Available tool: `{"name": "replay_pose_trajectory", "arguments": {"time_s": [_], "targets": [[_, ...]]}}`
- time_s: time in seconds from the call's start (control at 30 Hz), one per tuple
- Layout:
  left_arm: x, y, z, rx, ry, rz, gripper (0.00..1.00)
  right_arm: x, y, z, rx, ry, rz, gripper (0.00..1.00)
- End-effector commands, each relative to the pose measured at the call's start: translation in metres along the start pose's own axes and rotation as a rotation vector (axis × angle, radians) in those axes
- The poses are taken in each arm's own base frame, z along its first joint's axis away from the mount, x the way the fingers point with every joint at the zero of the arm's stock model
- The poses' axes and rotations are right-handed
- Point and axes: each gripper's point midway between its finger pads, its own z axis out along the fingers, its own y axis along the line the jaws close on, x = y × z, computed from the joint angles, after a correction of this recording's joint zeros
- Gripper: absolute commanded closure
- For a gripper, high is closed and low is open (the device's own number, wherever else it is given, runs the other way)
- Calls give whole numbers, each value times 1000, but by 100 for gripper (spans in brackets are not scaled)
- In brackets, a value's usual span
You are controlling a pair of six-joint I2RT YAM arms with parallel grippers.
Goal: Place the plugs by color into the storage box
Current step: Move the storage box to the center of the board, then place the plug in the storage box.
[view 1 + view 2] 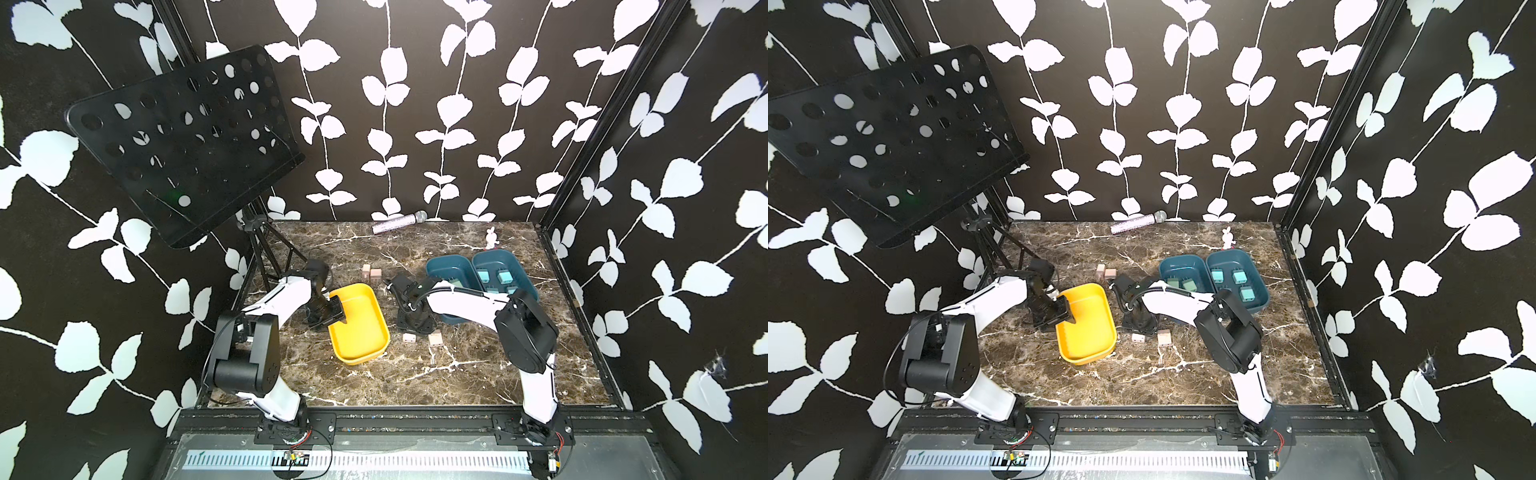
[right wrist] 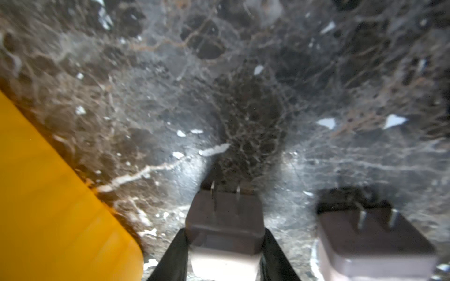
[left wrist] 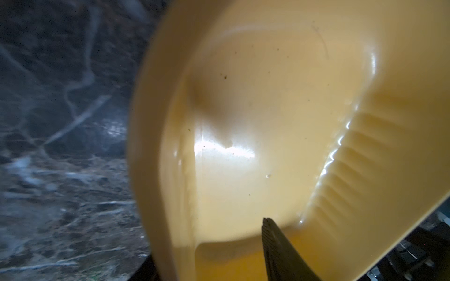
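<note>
Beside the yellow tray, the right pincer clamps a beige plug; the left pincer straddles its rim, grip unclear.

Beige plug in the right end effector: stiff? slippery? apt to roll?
Beige plug looks like a rigid moulded block, so probably no flex. Its sides seem smooth and the right end effector grips it near one end, so it might pivot. Flat faces suggest it won't roll.
</note>
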Motion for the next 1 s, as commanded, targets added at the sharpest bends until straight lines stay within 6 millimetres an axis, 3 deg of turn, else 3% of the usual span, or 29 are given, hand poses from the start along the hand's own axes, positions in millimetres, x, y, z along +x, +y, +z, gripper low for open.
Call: {"name": "replay_pose_trajectory", "arguments": {"time_s": [0.0, 0.13, 0.3, 0.43, 0.57, 0.63, 0.77, 0.97], "targets": [[4, -8, 3, 33, 13, -20, 47, 8, -17, -19, 60, -6, -10, 64], [-2, -13, -4, -26, -13, 55, 48, 4, -24, -43, 70, -35, -19, 65], [1, -39, 6, -12, 13, 118, 48, -10, -20, -90, 42, -108, -44, 65], [7, -65, 15, -7, 29, 179, 48, -22, -1, -119, 8, -139, -95, 64], [10, -80, 15, 51, 42, 140, 47, -36, 22, -129, -26, -155, -124, 64], [5, -84, 0, 51, 9, 141, 43, -44, 36, -126, -43, -155, -138, 64], [-11, -80, -47, 47, -94, 122, 36, -57, 63, -110, -72, -134, -170, 64], [-26, -25, -109, 22, -244, 1, 36, -68, 101, -82, -128, -105, -215, 64]]}}
